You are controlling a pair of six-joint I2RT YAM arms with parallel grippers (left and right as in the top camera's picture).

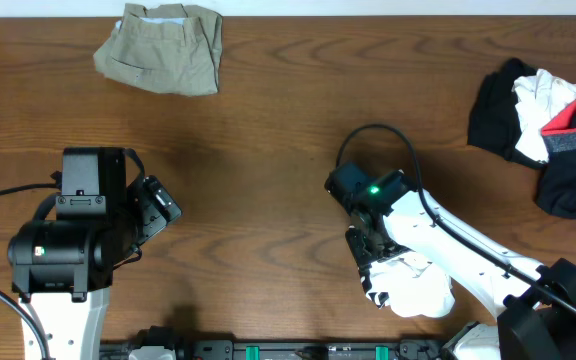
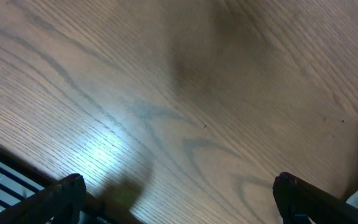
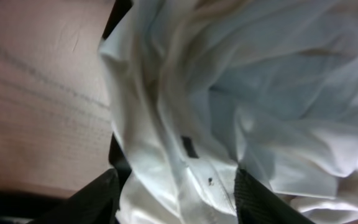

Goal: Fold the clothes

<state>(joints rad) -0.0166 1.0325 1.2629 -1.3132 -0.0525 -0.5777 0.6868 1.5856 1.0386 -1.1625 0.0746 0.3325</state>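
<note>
A crumpled white top [image 1: 418,287] lies bunched at the table's front edge, right of centre. My right gripper [image 1: 370,268] is down on its left side. In the right wrist view the white top [image 3: 241,93] fills the frame, with a small black rectangular mark [image 3: 189,147] on it, and a fold of it sits between the two dark fingers [image 3: 269,205], but the right gripper [image 3: 176,200] is not shut on the cloth. My left gripper [image 1: 163,208] hovers open over bare wood at the left; its wrist view shows the left gripper [image 2: 179,199] with nothing between its fingers.
Folded khaki shorts [image 1: 163,47] rest at the back left. A heap of black, white and red clothes [image 1: 548,130] lies at the right edge. Cables and a rail run along the front edge [image 1: 268,350]. The wooden table [image 1: 268,150] spreads between them.
</note>
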